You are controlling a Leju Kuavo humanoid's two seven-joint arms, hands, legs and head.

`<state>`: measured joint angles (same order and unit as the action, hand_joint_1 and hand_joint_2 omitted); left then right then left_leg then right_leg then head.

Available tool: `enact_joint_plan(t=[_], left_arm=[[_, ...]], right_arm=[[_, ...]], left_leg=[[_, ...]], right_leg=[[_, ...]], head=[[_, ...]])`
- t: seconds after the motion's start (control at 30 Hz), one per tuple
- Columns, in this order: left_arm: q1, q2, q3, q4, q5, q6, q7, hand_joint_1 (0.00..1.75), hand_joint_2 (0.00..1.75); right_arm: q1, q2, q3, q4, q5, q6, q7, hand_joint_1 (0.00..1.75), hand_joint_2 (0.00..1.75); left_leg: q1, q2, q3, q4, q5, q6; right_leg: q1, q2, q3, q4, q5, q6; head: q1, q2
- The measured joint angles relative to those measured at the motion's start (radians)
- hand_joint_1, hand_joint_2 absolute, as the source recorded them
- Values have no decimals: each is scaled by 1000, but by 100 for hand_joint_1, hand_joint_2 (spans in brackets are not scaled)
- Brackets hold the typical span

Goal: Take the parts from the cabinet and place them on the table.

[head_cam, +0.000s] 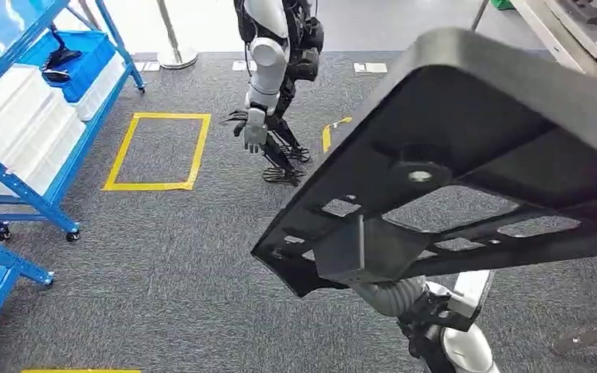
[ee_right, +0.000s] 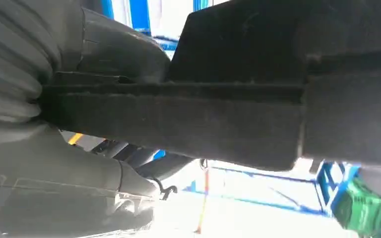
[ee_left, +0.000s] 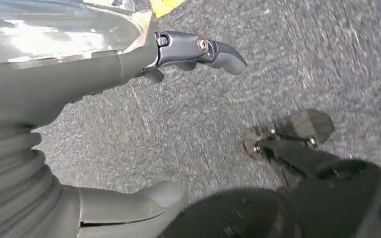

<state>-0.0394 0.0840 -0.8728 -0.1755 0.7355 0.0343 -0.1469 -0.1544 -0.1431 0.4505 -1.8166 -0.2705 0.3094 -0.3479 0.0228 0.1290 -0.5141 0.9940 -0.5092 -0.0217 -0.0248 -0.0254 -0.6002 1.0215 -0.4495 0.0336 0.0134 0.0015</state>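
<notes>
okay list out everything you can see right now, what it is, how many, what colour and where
Black part: one, black, held up by the right hand above the carpet.
Shelving rack: one, blue, at the left, with white bins and a blue bin.
Tape rectangle: one, yellow, on the grey carpet beside the rack.
Stanchion base: one, silver, far side of the carpet.
Second robot: one, white and black, standing past the tape rectangle.
Table: one, pale, upper right corner.
Left hand: grey, fingers apart, over the carpet.
Right hand: grey, grips the black part.
</notes>
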Motion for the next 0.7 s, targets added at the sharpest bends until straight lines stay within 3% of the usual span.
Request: enact_joint_plan(t=[0.03,0.07,0.1,0.13,0.17,0.2,0.5,0.53,0.57,0.6,0.63,0.67,0.7], left_arm=[[-2,1,0,0,-2,1,0,0,175],[-2,-1,0,0,-2,1,0,0,175],[-2,-2,0,0,-3,1,0,0,175],[-1,-3,0,0,-3,1,0,0,175],[1,-2,0,0,-3,1,0,0,175],[2,-3,0,0,-3,1,0,0,175],[2,-3,0,0,-3,1,0,0,175],[2,-3,0,0,-5,1,0,0,175],[2,-3,0,0,-5,1,0,0,175],[2,-1,0,0,-9,1,-1,0,175],[-1,0,-4,1,-13,2,-2,0,175],[-5,-2,-8,1,-16,4,-3,0,175],[-4,-2,-12,1,-21,3,-3,0,175]], right_arm=[[3,0,-3,-7,3,0,0,175,175],[1,0,-6,-12,5,0,0,175,175],[0,2,-8,-13,5,0,0,175,175],[1,2,-8,-13,7,0,0,175,175],[4,2,-9,-13,8,0,0,175,175],[6,2,-10,-13,8,0,0,175,175],[6,2,-11,-13,8,0,0,175,175],[6,2,-11,-14,11,-2,1,175,175],[6,2,-11,-14,12,-2,1,175,175],[6,2,-12,-17,17,-5,0,175,175],[9,1,-15,-23,20,-14,-2,175,175],[16,-2,-24,-36,26,-19,-6,175,175],[22,-2,-28,-39,28,-19,-6,175,175]], left_leg=[[7,-42,-3,19,-19,-2],[7,-89,-30,80,-60,1],[6,-111,-64,151,-97,2],[5,-125,-114,249,-138,3],[4,-129,-156,322,-157,5],[4,-130,-172,339,-147,9],[3,-130,-172,332,-136,11],[1,-138,-127,215,-47,24],[0,-143,-107,170,-22,27],[-2,-193,-63,68,30,36],[-11,-201,-49,28,17,37],[-8,-153,-29,-7,36,58],[-10,-110,-29,-7,34,60]], right_leg=[[-7,11,0,-2,1,-5],[-6,18,0,-2,0,-17],[-3,27,0,-2,-1,-22],[2,39,0,-2,0,-28],[7,54,0,-1,-1,-29],[11,67,1,-1,-1,-29],[12,73,2,-1,-1,-29],[16,101,8,-1,-1,-29],[16,108,10,-1,-1,-29],[14,122,10,-1,-1,-29],[12,158,-7,-1,7,-15],[18,61,-47,61,-26,-8],[10,39,-157,271,-104,-6]], head=[[-3,0],[-5,0],[-6,0],[-7,0],[-7,0],[-6,0],[-6,0],[-7,0],[-6,0],[-7,0],[-5,0],[0,0],[0,0]])
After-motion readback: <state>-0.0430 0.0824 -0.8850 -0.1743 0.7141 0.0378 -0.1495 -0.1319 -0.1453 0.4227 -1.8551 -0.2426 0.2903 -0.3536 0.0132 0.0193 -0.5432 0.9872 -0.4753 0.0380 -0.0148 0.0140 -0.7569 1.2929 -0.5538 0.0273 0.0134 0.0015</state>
